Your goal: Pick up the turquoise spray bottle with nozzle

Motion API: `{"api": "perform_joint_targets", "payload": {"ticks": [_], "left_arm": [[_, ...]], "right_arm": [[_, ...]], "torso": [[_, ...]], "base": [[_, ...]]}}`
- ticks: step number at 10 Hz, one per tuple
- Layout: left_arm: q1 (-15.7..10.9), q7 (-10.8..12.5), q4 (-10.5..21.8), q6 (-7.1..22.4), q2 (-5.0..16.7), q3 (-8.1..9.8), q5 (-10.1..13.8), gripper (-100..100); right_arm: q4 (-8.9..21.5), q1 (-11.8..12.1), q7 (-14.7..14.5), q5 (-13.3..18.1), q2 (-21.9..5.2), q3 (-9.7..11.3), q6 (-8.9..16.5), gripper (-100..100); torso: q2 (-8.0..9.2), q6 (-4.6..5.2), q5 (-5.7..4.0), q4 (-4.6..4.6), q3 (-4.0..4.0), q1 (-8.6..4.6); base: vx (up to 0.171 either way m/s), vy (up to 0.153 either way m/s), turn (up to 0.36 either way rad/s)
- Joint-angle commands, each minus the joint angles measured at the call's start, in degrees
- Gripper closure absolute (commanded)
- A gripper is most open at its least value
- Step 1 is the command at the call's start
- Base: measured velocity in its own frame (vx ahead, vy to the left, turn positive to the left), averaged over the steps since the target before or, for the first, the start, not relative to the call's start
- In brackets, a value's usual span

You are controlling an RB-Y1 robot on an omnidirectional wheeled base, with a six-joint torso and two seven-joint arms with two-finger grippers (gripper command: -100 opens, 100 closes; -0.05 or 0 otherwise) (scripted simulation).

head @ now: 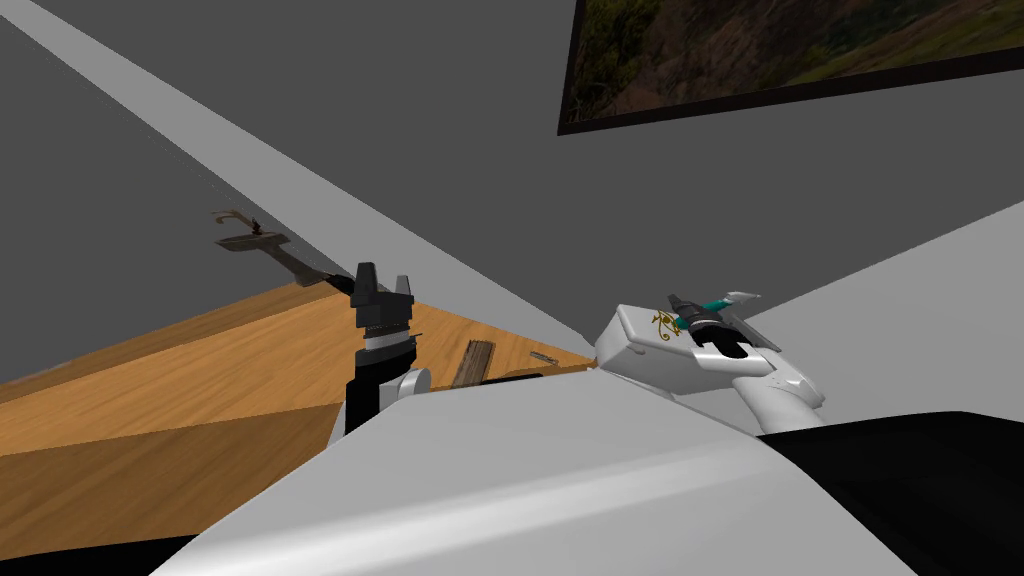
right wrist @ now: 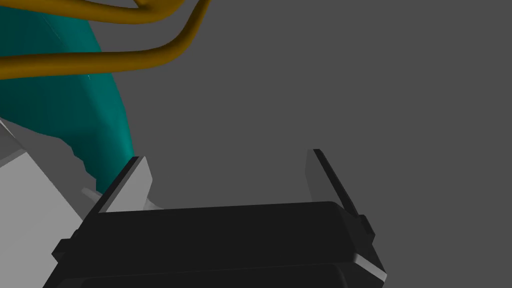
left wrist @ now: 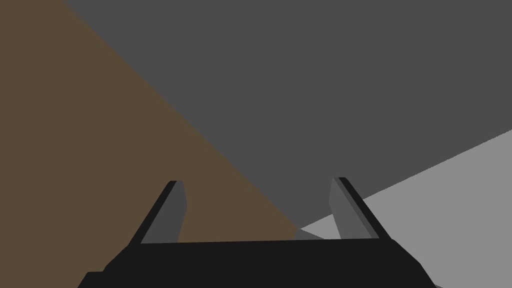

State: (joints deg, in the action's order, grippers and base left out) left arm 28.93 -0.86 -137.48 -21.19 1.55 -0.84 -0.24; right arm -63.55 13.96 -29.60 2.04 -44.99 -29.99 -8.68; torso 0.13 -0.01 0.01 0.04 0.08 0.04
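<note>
The turquoise spray bottle with a white nozzle rests on top of a white box-shaped fixture, next to a small golden ornament. My right gripper is right at the bottle. In the right wrist view the bottle's teal body lies just outside one finger, with golden curved stems crossing it. That gripper is open and its gap is empty. My left gripper is raised over the wooden surface, and it is open with nothing in it.
A wooden surface spreads at the left, with a small dark plank on it. A dark bracket-like fixture hangs on the grey wall. A framed picture is on the wall above the white fixture.
</note>
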Motion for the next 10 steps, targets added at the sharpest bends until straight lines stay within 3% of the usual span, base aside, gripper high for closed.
{"api": "perform_joint_targets", "payload": {"ticks": [1,9,10], "left_arm": [[0.0,0.0,0.0,0.0,0.0,0.00,0.0,0],[0.0,0.0,0.0,0.0,0.0,0.01,0.0,0],[0.0,0.0,0.0,0.0,0.0,0.01,0.0,0]], "right_arm": [[2.0,-0.3,-1.0,0.2,-0.5,-0.4,1.3,-100],[12.6,-3.3,-5.3,1.0,-5.9,-1.2,6.1,-100],[15.0,-3.9,-6.3,1.2,-7.0,-1.2,7.3,-100]], "torso": [[0.00,0.00,0.00,0.00,0.00,0.00],[-0.07,0.04,-0.02,-0.01,-0.04,-0.09],[-0.08,0.04,-0.03,-0.02,-0.04,-0.09]], "base": [[-0.018,0.035,0.102],[-0.002,0.021,0.063],[-0.011,0.017,0.080]]}}
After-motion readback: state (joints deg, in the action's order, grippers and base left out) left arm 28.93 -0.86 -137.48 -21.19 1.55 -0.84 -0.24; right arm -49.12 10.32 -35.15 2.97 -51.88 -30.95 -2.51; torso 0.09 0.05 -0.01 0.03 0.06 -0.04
